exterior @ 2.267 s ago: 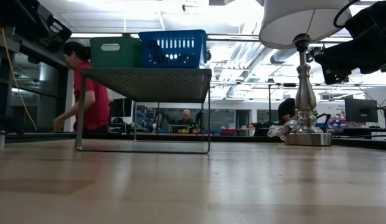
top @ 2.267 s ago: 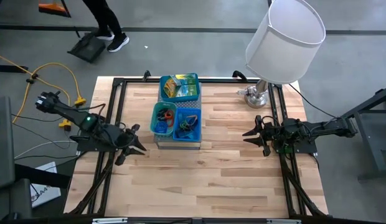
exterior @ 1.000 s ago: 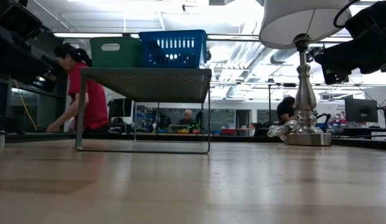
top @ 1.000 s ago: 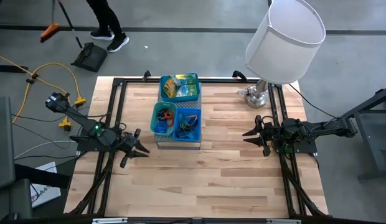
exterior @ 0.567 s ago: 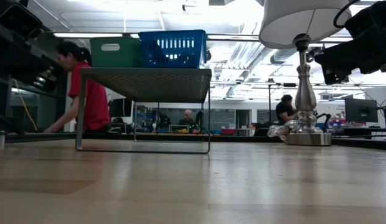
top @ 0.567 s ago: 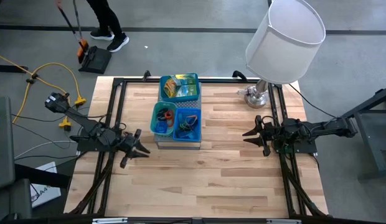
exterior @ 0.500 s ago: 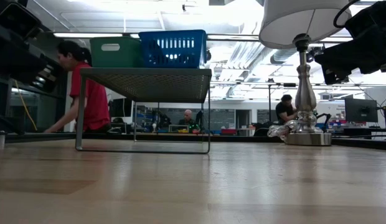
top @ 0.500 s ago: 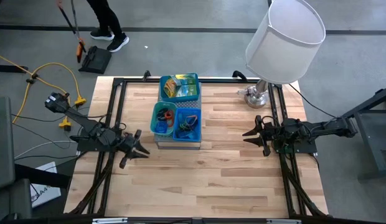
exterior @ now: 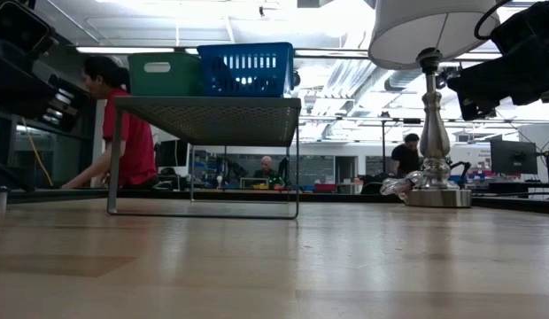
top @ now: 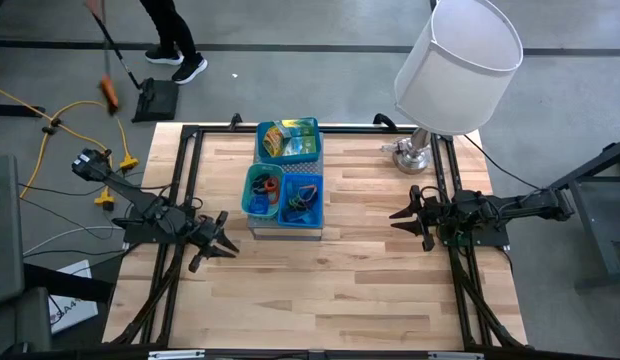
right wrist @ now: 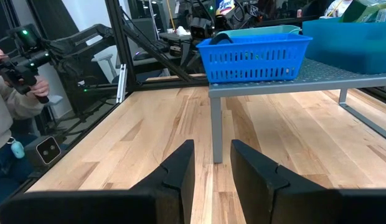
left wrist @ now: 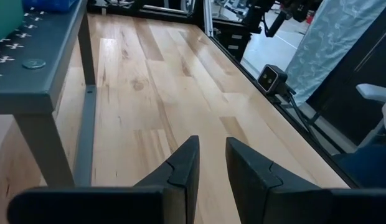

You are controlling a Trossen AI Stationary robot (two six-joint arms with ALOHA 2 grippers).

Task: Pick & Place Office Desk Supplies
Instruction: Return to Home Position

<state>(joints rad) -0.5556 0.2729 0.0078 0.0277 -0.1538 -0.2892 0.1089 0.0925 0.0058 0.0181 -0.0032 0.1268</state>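
Air alone fills the narrow gap between the fingers of the left gripper [top: 212, 246], which is held above the left edge of the table [top: 320, 290] and points inward across the boards. The right gripper [top: 402, 217] mirrors it at the right edge, its fingers likewise a little parted and holding nothing, as both wrist views bear out. My reading is that the arms are drawn in like this because nothing loose is left to carry: it looks like a parked pose, clear of the work. Between the two, in the far half of the table, stands the grey perforated shelf [exterior: 204, 120], and the office supplies [top: 262, 186] all sit up on it in containers. The yellow-green packets [top: 285, 140] fill a blue bin [top: 258, 142] at the far end, while small coloured loose pieces lie in a green bin [exterior: 164, 74] and a blue basket [exterior: 245, 69] side by side at the near end. By the high view the green bin is on the left gripper's side and the basket on the right gripper's. The shelf's near corner lies close ahead of the left gripper without touching it, and the right gripper stands farther off. A lamp [top: 455, 65] stands at the far right corner, beyond the right gripper.
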